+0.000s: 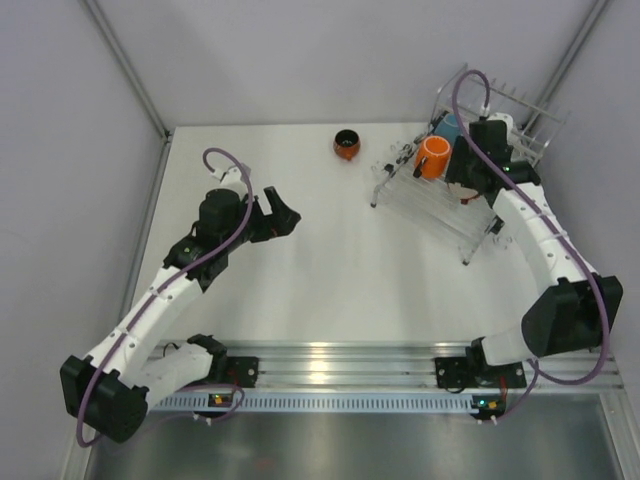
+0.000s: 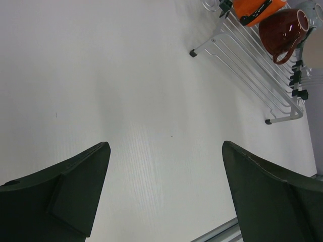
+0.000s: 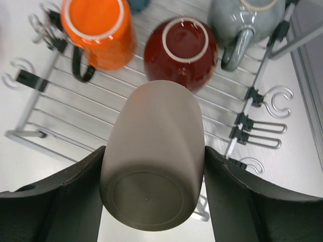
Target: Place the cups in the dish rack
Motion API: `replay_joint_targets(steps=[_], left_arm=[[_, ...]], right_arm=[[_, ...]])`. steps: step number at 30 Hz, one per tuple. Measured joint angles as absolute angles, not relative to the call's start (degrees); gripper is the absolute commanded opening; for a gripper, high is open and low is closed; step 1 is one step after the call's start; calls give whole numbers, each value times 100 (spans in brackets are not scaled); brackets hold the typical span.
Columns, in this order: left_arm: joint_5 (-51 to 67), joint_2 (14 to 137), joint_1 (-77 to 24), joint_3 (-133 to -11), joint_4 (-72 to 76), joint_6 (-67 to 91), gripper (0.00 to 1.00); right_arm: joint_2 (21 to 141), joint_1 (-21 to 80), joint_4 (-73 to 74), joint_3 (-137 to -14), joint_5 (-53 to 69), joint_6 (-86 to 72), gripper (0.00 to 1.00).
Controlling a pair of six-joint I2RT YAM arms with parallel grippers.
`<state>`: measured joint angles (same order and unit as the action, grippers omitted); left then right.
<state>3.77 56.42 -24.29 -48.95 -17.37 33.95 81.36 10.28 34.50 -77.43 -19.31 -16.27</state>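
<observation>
Because the right gripper (image 3: 154, 151) holds the beige tumbler (image 3: 154, 121) mouth-first over the dish rack (image 3: 50, 112), beside the racked orange cup (image 3: 98, 30), red mug (image 3: 181, 53) and grey mug (image 3: 247, 17), it seems meant to drain upside down, while the left gripper (image 2: 165, 146) gapes wide and empty over the tabletop (image 2: 101, 75), where a dark cup (image 1: 346, 144) waits.

A robotics lab cell — white table (image 1: 330, 290), grey panel walls (image 1: 60, 100), aluminium mounting rail (image 1: 340, 362).

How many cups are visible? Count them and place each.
6: orange mug, red mug, grey mug and blue cup sit in the dish rack; beige tumbler in the right claw; dark cup on the table. Others may hide behind the arm.
</observation>
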Motion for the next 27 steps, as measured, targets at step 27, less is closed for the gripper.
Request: replay_joint_targets(steps=[27], left_arm=[[421, 5830, -2429, -4893, -1831, 3306, 98]], right_arm=[[8952, 530, 4475, -7251, -1083, -1468, 9]])
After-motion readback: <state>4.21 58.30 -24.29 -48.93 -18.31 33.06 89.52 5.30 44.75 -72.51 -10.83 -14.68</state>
